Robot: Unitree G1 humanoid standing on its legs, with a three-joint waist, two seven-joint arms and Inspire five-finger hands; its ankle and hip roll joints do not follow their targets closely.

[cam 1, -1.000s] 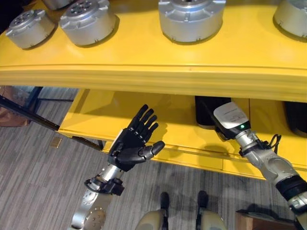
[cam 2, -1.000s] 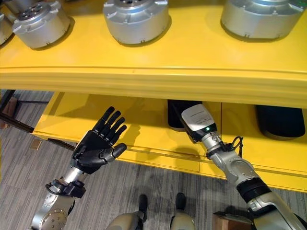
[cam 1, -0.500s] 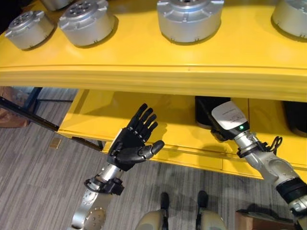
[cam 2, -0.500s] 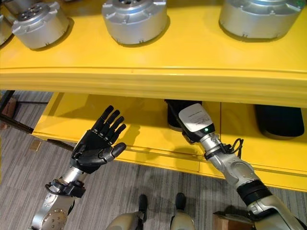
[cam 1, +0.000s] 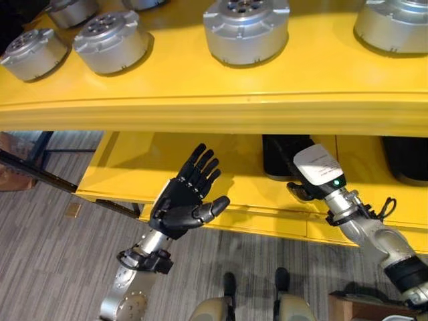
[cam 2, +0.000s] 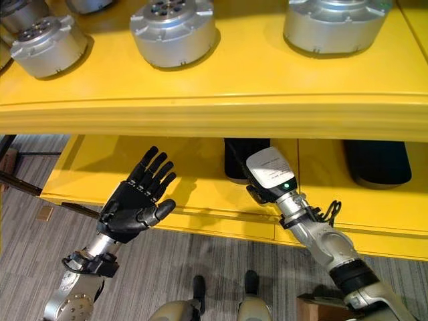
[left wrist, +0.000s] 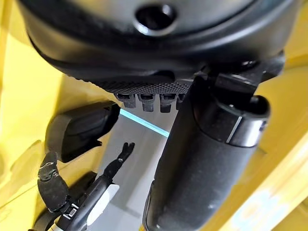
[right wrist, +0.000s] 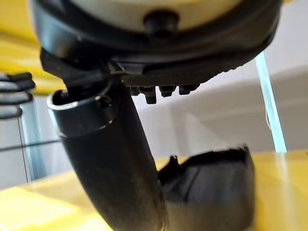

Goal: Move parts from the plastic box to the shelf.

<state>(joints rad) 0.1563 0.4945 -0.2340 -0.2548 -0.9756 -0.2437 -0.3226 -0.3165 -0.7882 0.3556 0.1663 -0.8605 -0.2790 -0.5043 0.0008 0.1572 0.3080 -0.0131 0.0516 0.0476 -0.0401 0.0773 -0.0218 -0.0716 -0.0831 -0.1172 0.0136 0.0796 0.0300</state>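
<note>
Several round silver parts, among them one in the middle and one to its left, stand on the top tier of the yellow shelf. My right hand reaches into the lower tier, right next to a black part. In its wrist view the fingers are straight and the thumb stands beside that black part, not curled round it. My left hand is held before the lower tier, open and empty.
A second black part sits at the right of the lower tier. The top tier's thick front lip overhangs the lower one. Grey carpet lies below, and a dark metal frame runs at the left.
The camera has tilted, showing more of the top tier. My right hand has risen and turned slightly. The left hand has held still.
</note>
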